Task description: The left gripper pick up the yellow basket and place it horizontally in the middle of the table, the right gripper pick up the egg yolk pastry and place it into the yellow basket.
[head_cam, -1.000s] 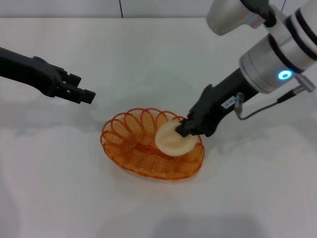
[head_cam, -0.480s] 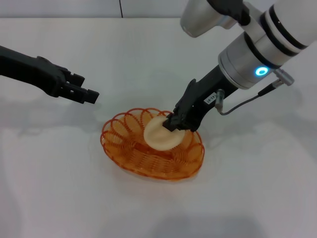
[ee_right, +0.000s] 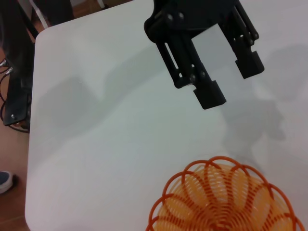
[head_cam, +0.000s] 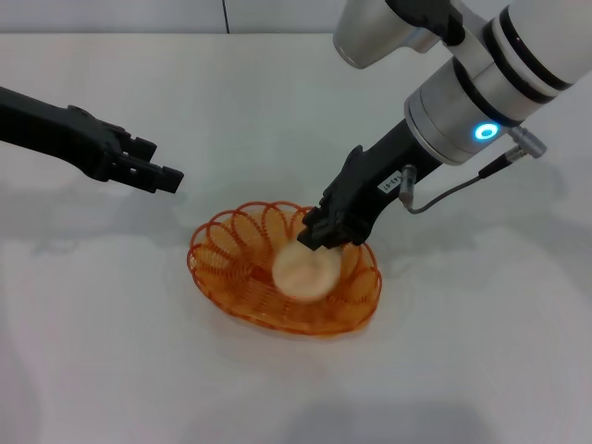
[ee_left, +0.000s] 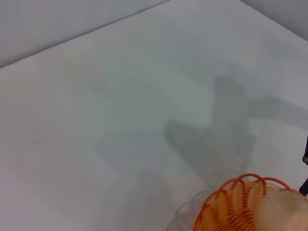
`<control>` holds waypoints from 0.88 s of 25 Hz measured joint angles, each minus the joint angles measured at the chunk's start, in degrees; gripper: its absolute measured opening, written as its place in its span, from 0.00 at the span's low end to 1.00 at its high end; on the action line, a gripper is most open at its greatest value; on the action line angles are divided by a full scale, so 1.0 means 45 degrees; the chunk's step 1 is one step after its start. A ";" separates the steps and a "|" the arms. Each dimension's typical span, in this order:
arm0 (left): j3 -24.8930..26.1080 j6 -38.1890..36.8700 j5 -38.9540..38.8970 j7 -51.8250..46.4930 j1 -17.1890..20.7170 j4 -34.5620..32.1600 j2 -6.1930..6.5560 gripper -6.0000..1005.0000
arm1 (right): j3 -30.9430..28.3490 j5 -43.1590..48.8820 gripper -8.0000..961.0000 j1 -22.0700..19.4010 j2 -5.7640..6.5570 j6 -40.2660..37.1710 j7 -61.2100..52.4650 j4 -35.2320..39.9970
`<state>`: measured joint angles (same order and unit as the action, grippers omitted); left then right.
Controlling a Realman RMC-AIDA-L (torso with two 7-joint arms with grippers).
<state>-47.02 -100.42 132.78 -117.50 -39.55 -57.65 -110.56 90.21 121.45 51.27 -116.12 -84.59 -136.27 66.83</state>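
Observation:
The yellow basket (head_cam: 242, 268) sits on the white table (head_cam: 277, 92) near the middle. The egg yolk pastry (head_cam: 305, 270) lies inside its right half. My right gripper (head_cam: 317, 237) hangs just above the pastry's far edge, over the basket rim, with nothing held. My left gripper (head_cam: 163, 176) is open and empty, hovering to the left of and behind the basket. It also shows in the right wrist view (ee_right: 230, 83), fingers apart, above the basket (ee_right: 226, 202). The left wrist view shows the basket's rim (ee_left: 231, 197) and a blurred edge of the pastry (ee_left: 284, 211).
The right arm's silver joint with a blue ring light (head_cam: 481, 131) looms over the table's right side. The table's far edge (head_cam: 185, 33) runs along the back. The right wrist view shows a table corner (ee_right: 41, 36) with dark stands and floor beyond.
The right gripper carried the pastry left over the basket, then let it go. The pastry dropped to the basket's bottom. The left arm barely moved.

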 joint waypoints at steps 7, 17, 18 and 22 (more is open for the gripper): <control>0.0015 0.0095 0.0005 -0.0001 0.0022 -0.0002 0.0041 0.73 | 0.0078 -0.0023 0.24 -0.0115 0.0037 -0.0063 0.0134 0.0175; 0.0040 0.0093 -0.0067 0.0390 0.0254 -0.0072 0.0107 0.73 | -0.2356 -0.0009 0.64 -0.2637 0.0161 -0.0512 0.1256 0.2256; 0.0038 0.0089 -0.0070 0.0468 0.0283 -0.0077 0.0112 0.73 | -0.2832 -0.0032 0.67 -0.2990 0.0159 -0.0582 0.1518 0.2398; 0.0040 0.0008 -0.0088 0.0762 0.0379 -0.0089 0.0121 0.73 | -0.4676 -0.0237 0.79 -0.4025 0.0183 -0.1101 0.2498 0.2365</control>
<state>-46.84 -100.38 132.39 -114.07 -37.85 -58.05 -110.01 69.17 120.38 33.15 -115.29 -89.55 -125.03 77.47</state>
